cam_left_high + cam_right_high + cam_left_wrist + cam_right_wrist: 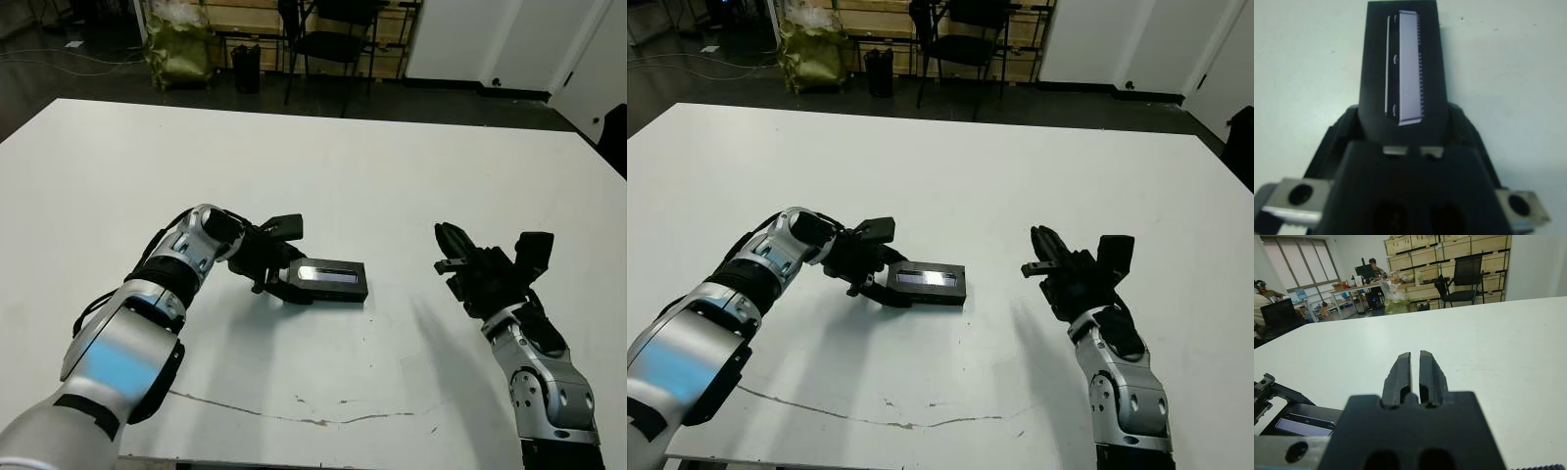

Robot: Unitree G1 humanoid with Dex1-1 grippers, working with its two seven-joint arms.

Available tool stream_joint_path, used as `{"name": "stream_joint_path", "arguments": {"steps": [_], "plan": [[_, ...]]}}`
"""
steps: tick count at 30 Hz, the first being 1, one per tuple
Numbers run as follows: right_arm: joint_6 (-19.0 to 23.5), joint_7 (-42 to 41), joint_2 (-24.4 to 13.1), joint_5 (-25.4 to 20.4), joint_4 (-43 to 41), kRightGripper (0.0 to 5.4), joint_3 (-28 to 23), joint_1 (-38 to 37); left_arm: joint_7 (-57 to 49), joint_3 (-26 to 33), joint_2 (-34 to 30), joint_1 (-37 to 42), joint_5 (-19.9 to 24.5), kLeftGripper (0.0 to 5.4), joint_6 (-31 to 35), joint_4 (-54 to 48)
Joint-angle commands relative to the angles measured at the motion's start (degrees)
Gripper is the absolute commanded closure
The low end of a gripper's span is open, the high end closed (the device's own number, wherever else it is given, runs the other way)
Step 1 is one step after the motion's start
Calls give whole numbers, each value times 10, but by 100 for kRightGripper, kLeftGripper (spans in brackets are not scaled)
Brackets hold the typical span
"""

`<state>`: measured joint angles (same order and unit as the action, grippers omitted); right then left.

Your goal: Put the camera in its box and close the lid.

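Lying flat on the white table [392,157], the lid [331,279] shows its pale stripe upward, long axis running from 9 o'clock to 3 o'clock across the head view. My left gripper [286,286] meets its 9 o'clock end; in the left wrist view the lid [1403,68] runs straight out from between my fingers, whose flanks bracket its near end, so its long axis lines up with theirs. I read this as my left jaws pinching the lid's end, though the contact itself is hidden under the gripper body. My right gripper [453,247] hovers well apart at 3 o'clock of the lid, its fingers [1400,374] pressed together with only a thin slit between them, holding nothing. Neither the box nor the camera can be told apart under the lid, so whether it already sits on the box I cannot tell. My left arm is plainly the nearer one for any further seating or pressing.
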<state>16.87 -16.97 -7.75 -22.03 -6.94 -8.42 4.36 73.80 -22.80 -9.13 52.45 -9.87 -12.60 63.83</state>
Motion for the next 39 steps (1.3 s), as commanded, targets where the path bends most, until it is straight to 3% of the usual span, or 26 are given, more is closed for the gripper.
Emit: {"name": "stream_joint_path", "arguments": {"steps": [1, 6, 9, 18, 21, 25, 27, 30, 32, 36, 39], "plan": [[10, 7, -6, 3, -1, 540, -3, -2, -4, -13, 0, -18, -23, 191, -10, 12], [30, 18, -3, -3, -20, 540, -4, -4, -4, 0, -7, -16, -17, 72, -3, 33], [20, 11, -3, -1, -7, 540, -4, -2, -2, 7, -8, -17, -14, 3, -10, 38], [21, 13, -6, 5, -7, 540, -4, -1, 24, 43, -19, -28, 13, 1, -59, 50], [15, 9, -6, 4, 1, 540, -6, 1, 51, 63, -28, -23, 29, 1, -47, 52], [14, 6, -7, 4, 1, 540, -5, 2, 105, 112, -40, -28, 80, 1, -31, 36], [12, 8, -9, 10, -2, 540, -2, 1, 125, 144, -45, -34, 117, 1, 10, 19], [15, 12, -9, 13, -3, 540, -1, 2, 120, 187, -55, -54, 169, 1, 86, -32], [15, 12, -7, 12, -3, 540, -2, 2, 101, 221, -63, -76, 215, 1, 172, -96], [30, 26, -6, 16, -18, 540, 1, 1, -63, 308, -54, -187, 292, 2, 242, -321], [34, 38, -4, 20, -25, 540, 3, -1, -232, 363, -20, -269, 335, 42, 308, -499]]}}
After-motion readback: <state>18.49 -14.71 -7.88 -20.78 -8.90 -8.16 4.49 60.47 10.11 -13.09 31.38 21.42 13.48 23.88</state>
